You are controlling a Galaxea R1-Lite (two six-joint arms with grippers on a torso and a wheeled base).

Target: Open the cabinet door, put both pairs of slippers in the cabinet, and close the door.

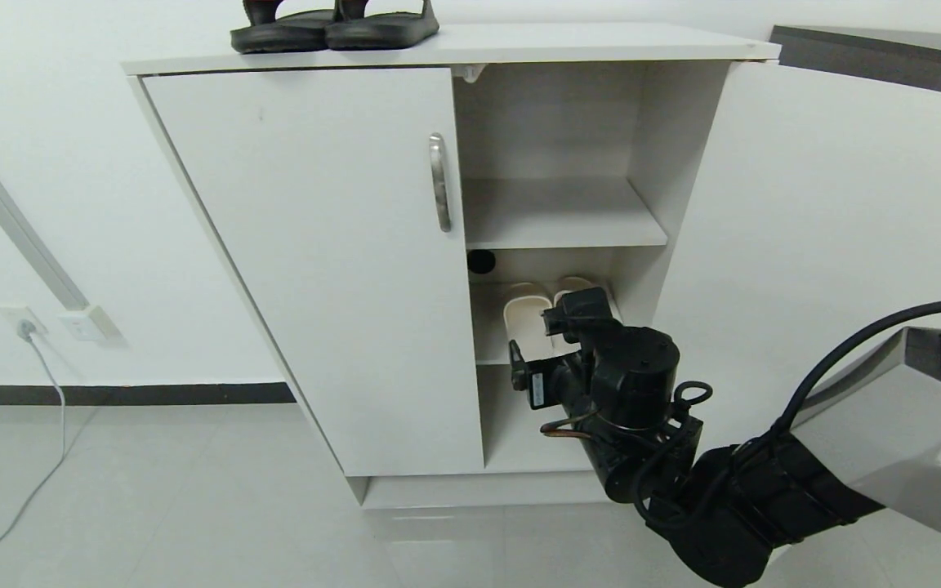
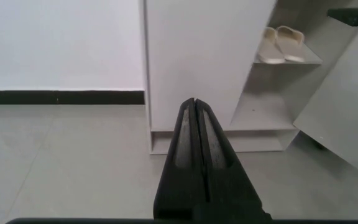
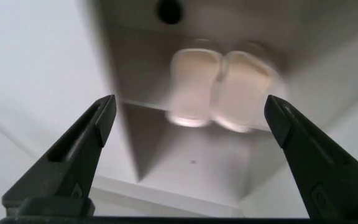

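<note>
Right gripper (image 1: 540, 336) of mine gapes empty before the shelved cream slippers (image 1: 524, 314); black slippers (image 1: 332, 28) atop the cabinet (image 1: 315, 269) and the open door (image 1: 805, 245) remain.

A white cabinet (image 1: 568, 39) is shown with two doors. The right door (image 1: 838, 245) is swung wide open, while the left door (image 1: 315, 269), fitted with an upright metal handle (image 1: 439, 183), is shut. Behind the open door, three compartments are exposed, divided by two shelves. A pair of beige slippers (image 1: 525, 314) is laid on the lower shelf, soles down, side by side and touching. A pair of black slippers (image 1: 332, 31) is set on the cabinet's top, above the shut door and near the front edge, also side by side and touching.
</note>
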